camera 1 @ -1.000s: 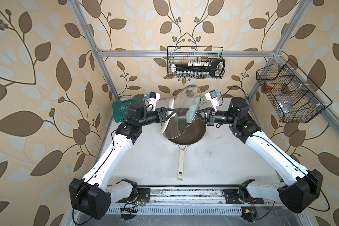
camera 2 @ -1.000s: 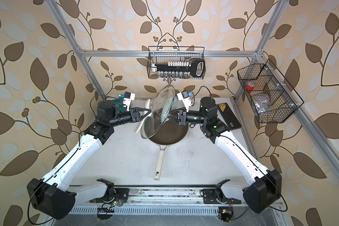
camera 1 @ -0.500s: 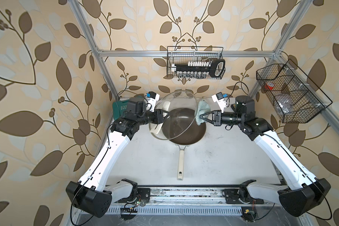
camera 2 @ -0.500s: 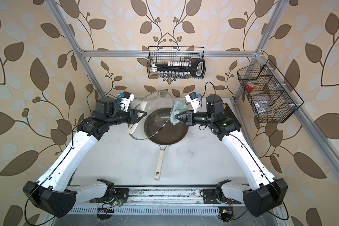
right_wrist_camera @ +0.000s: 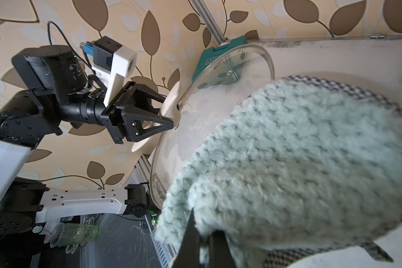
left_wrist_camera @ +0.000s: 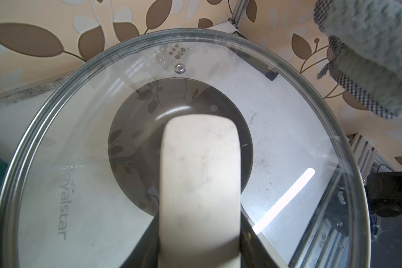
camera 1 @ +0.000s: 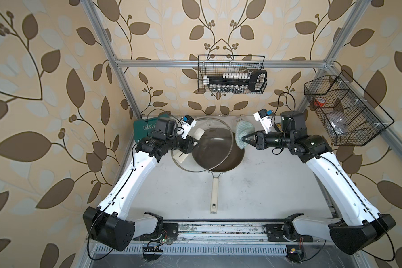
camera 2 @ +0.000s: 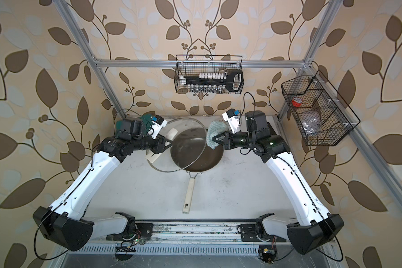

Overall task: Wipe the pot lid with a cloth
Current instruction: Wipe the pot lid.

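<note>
Left wrist view: the first letters printed on the pot lid [left_wrist_camera: 84, 176] are reading too faint to make out, and the lid's near rim is running off the frame.

Right wrist view: the cloth [right_wrist_camera: 299, 174] is showing blurred, spilling past the edge and burying the tips of the right gripper [right_wrist_camera: 203, 243].

Top views: the lid is overlapping the frying pan [camera 1: 230, 160]. The contents of the wire basket [camera 1: 367, 95] are showing too small to tell.

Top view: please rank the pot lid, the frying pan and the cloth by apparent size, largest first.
1-2. pot lid and frying pan: their rounds look about alike in a top view. The lid is held up, tilted and nearer the camera, so I will not rank them.
3. cloth: clearly the smallest.
</note>
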Action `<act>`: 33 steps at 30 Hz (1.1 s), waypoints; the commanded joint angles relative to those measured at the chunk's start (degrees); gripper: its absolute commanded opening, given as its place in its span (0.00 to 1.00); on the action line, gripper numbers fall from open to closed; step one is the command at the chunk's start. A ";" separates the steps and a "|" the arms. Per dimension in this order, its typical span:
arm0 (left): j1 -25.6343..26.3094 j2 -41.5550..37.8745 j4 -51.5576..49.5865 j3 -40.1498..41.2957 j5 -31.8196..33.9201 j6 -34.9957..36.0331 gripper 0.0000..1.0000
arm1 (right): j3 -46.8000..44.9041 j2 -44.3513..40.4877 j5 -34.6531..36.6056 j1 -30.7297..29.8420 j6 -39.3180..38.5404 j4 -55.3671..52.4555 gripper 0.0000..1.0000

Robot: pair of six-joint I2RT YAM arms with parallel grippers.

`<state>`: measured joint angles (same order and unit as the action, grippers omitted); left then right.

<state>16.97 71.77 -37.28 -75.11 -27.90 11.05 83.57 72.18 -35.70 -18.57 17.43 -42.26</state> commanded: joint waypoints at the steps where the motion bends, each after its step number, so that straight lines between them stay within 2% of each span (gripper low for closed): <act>1: 1.24 -1.38 9.84 -2.69 -6.64 10.33 0.00 | 2.47 0.28 3.49 0.11 -2.64 -5.03 0.00; 4: 3.45 -0.16 8.29 -2.70 -9.12 17.93 0.00 | 4.23 1.48 4.63 0.02 -3.82 -7.24 0.00; 6: 5.63 0.06 7.14 -1.80 -11.79 26.33 0.00 | 5.38 2.37 4.86 0.04 -4.49 -8.19 0.00; 8: 7.90 -0.22 8.32 -0.05 -12.58 31.88 0.00 | 6.45 3.27 4.99 -0.14 -4.99 -8.96 0.00; 13: 9.35 2.20 6.38 -2.01 -17.54 37.64 0.00 | 8.18 6.09 6.88 -1.74 -6.34 -10.50 0.00; 19: 11.73 2.40 6.17 -1.25 -18.97 45.73 0.00 | 7.44 9.43 9.61 -4.63 -8.08 -10.56 0.00; 26: 14.57 2.72 3.41 -1.44 -17.65 53.31 0.00 | 6.68 11.41 10.90 -8.16 -8.29 -9.71 0.00; 33: 19.56 2.24 4.01 -0.85 -11.10 57.46 0.00 | 5.97 13.89 11.81 -12.18 -7.35 -7.42 0.00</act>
<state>35.16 76.77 -41.08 -72.99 -35.88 64.71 90.11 84.66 -24.99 -29.21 10.04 -51.16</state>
